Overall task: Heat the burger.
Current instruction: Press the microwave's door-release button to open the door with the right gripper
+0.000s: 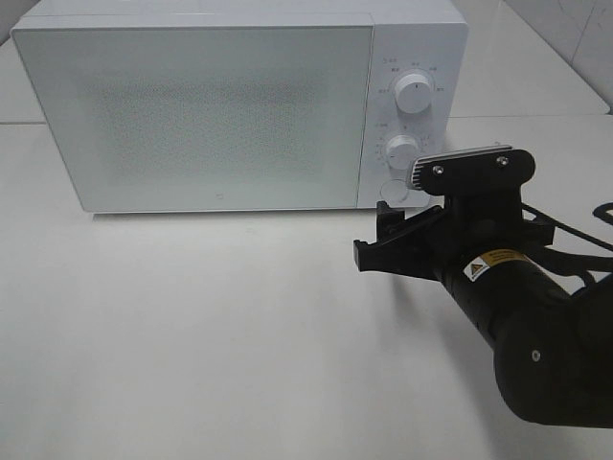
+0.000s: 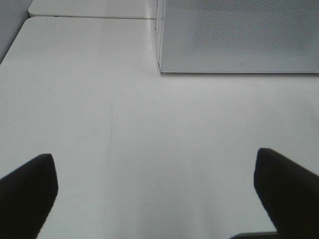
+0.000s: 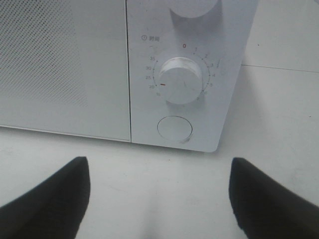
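White table (image 1: 192,335); microwave timer dial (image 3: 180,79), 0–35.

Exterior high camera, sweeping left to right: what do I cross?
microwave door → upper dial on the control panel → right arm's forearm

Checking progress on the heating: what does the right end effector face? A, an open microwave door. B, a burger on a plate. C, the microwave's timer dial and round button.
C: the right end effector points at the timer dial and round button.
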`<move>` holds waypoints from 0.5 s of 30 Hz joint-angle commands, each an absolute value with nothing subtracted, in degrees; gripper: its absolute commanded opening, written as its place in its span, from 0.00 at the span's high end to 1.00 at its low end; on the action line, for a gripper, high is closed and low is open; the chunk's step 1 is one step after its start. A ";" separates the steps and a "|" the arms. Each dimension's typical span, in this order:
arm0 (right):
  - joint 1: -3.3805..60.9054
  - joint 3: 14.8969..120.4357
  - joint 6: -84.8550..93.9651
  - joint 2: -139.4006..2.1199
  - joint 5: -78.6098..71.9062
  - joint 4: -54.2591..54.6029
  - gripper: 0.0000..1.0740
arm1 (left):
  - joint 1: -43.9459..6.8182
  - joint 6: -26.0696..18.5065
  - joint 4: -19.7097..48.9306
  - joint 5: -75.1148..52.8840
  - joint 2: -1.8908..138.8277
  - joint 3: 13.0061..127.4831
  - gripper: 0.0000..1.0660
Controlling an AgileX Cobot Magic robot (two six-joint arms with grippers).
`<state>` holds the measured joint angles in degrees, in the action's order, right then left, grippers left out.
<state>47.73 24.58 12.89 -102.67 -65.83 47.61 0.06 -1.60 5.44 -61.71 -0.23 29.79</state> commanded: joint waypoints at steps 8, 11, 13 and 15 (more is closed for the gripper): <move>47.84 24.98 0.00 -102.79 -66.98 47.96 0.48 | 0.34 -1.60 5.73 -61.36 -0.52 29.62 0.06; 47.84 24.98 -9.68 -102.79 -67.09 47.96 0.59 | 0.34 -1.60 5.73 -61.36 -0.52 29.62 0.06; 47.84 24.98 -16.50 -102.79 -67.09 47.96 0.64 | 0.34 -1.60 5.73 -61.36 -0.52 29.62 0.06; 47.84 24.98 -27.33 -102.79 -67.09 47.96 0.82 | 0.34 -1.60 5.73 -61.36 -0.52 29.62 0.06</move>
